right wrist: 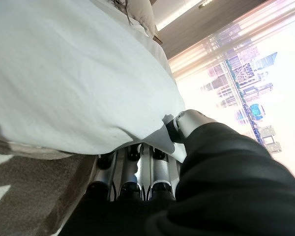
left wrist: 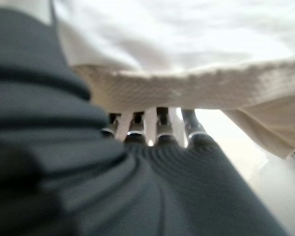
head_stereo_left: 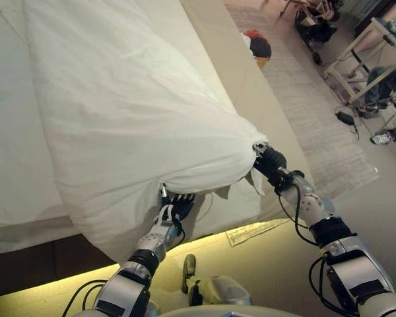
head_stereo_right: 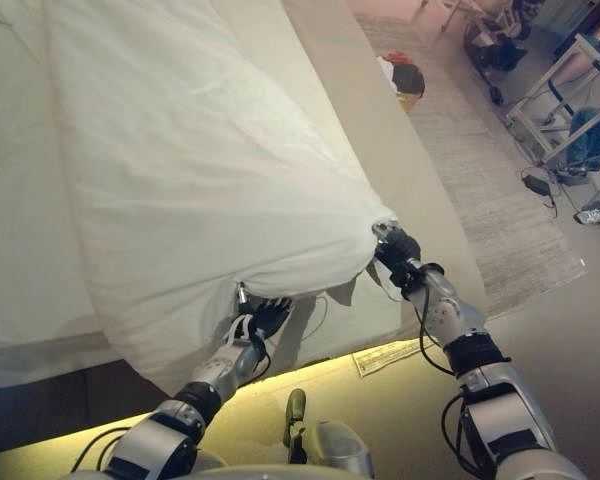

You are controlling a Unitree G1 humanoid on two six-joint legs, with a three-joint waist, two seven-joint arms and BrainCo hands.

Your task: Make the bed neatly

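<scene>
The robot's right [head_stereo_left: 269, 160] hand clutches the white duvet's [head_stereo_left: 132, 112] near edge, the left open beneath it, its length running away along the bed [head_stereo_left: 6, 165].

Both arms reach forward, raised.
Right hand [head_stereo_left: 269, 160] pinches cloth, thumb curled; left hand [head_stereo_left: 173, 210] lower, fingers spread under cloth's edge.

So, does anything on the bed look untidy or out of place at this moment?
Yes. The white duvet lies bunched in a diagonal roll, lifted at its near end by the right hand, leaving the bed uncovered.
</scene>
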